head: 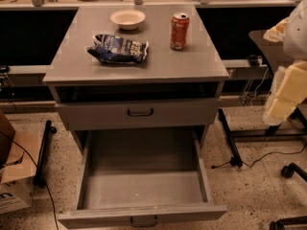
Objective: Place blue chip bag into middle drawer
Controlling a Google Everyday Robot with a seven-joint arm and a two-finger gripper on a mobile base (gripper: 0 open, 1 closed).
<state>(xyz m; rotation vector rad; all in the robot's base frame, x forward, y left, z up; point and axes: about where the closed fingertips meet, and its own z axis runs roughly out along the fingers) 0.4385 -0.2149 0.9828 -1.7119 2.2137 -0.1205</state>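
Only part of the arm (288, 87) shows, at the 3 o'clock edge of the view: a white bulk up high and, below it, a cream-coloured gripper finger slanting down toward 7 o'clock. It stands well apart from the table (201, 63), off its right side. The gripper lies partly inside the view, fully open and holding nothing.

The blue chip bag (118, 49) lies flat on the table top, on the 9 o'clock side of the top's middle, with nothing touching it. It is a crumpled, dark navy foil bag with white print, puffed in the middle and creased at both ends. Its long axis runs nearly from 9 o'clock to 3 o'clock, and the right-hand end dips a little toward 4 o'clock.

A pale bowl (127, 18) sits at 12 o'clock from the bag, near the back of the top. A red soda can (179, 31) stands upright at 2 o'clock from the bag, apart from it.

Below the top, the shallower drawer front (96, 114) is pushed in. The middle drawer (84, 176) beneath it is pulled far out toward 6 o'clock, and its grey floor is in plain sight.
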